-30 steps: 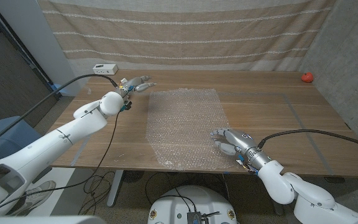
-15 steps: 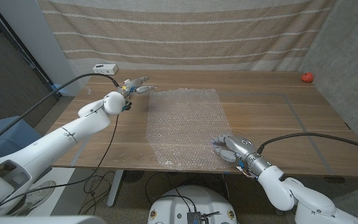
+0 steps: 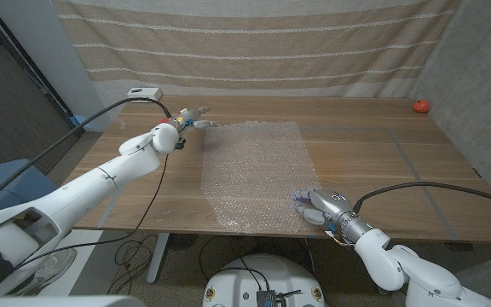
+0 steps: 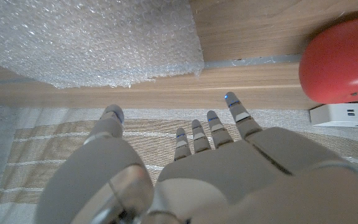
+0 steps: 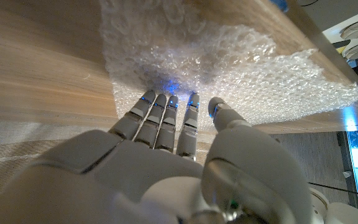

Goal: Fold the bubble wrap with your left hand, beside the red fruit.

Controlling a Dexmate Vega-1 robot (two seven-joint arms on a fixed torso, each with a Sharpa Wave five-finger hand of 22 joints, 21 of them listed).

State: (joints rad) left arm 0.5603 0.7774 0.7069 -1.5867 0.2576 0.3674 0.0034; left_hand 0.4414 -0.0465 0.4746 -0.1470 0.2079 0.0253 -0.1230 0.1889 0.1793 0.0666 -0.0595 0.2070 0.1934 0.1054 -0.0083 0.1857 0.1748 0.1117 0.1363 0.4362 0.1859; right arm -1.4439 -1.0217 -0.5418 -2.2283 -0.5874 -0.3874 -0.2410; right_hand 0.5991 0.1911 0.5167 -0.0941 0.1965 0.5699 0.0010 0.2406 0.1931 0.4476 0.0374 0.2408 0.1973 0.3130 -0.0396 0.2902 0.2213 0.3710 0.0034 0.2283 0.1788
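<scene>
Spreading across the middle of the wooden table (image 3: pixel 373 141), the bubble wrap (image 3: pixel 254 170) lies flat as 1 unfolded sheet, its near edge reaching the table's front. The right hand (image 3: pixel 318 207) sits at the sheet's 5 o'clock corner, fingertips (image 5: pixel 166 102) pressing on the plastic, nothing gripped. The left hand (image 3: pixel 193 117) hovers just off the 11 o'clock corner, fingers apart and empty. The red fruit (image 3: pixel 420 106) rests far off at 2 o'clock, well apart from the wrap.

Bubble wrap (image 3: pixel 257 174) mid-table, fruit (image 3: pixel 420 106) far right corner, box (image 3: pixel 143 93) far left
</scene>
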